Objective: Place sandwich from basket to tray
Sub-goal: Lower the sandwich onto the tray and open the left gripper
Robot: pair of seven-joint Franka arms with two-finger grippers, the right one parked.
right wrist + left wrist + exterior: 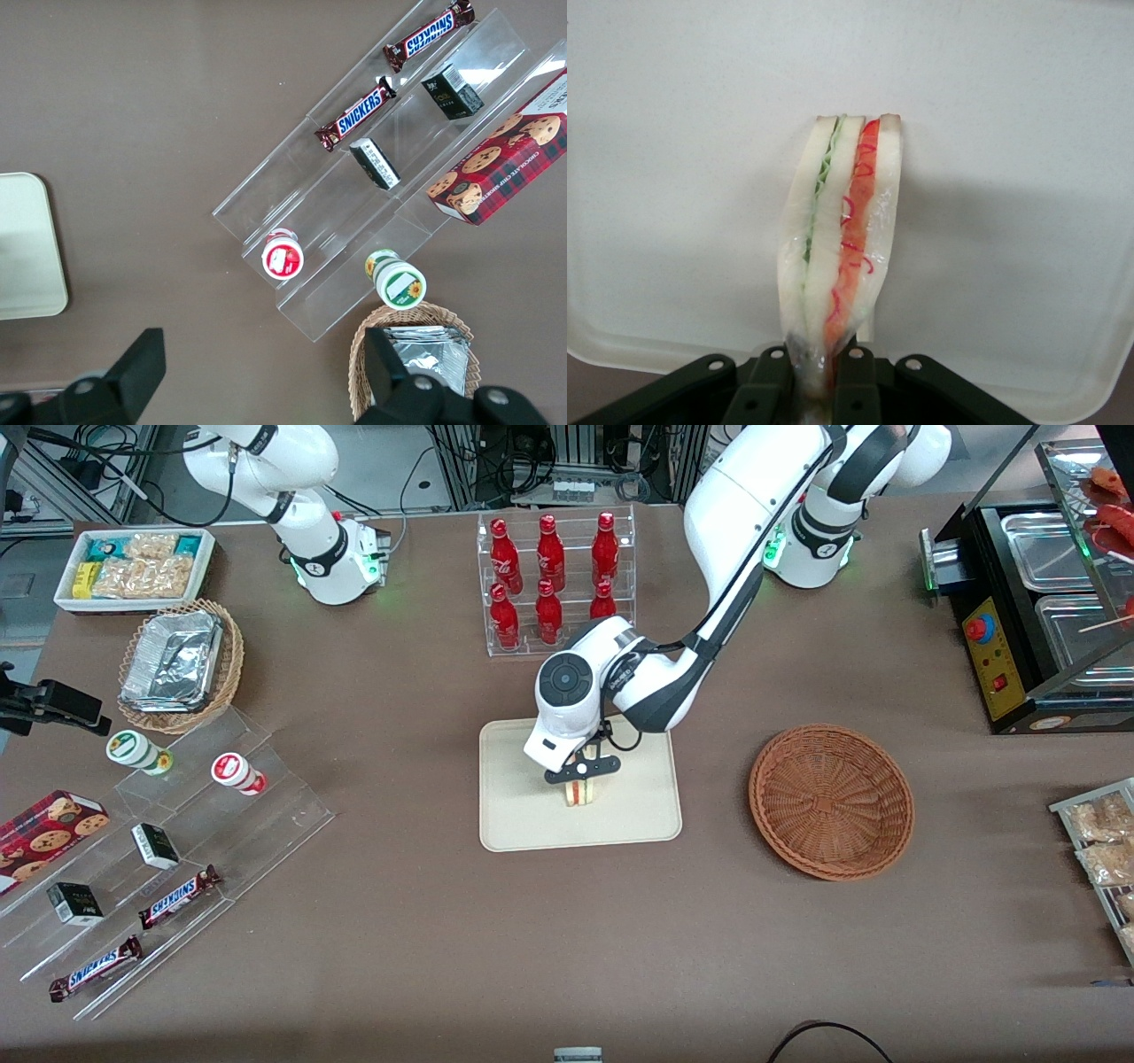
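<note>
The sandwich (581, 791), a pale bread wedge with red, orange and green filling, stands on edge at the middle of the cream-beige tray (514, 824). My left gripper (581, 772) is directly above it, shut on its upper end. In the left wrist view the two black fingers (767, 385) pinch the sandwich (842, 239), whose lower end rests against the tray (1010, 177). The reddish-brown wicker basket (831, 801) sits beside the tray, toward the working arm's end of the table, with nothing in it.
A clear rack of red bottles (555, 580) stands farther from the front camera than the tray. A clear stepped shelf (168, 850) with snacks, a tan basket of foil containers (177, 662) and a white snack bin (135, 567) lie toward the parked arm's end. A black food warmer (1032, 602) stands at the working arm's end.
</note>
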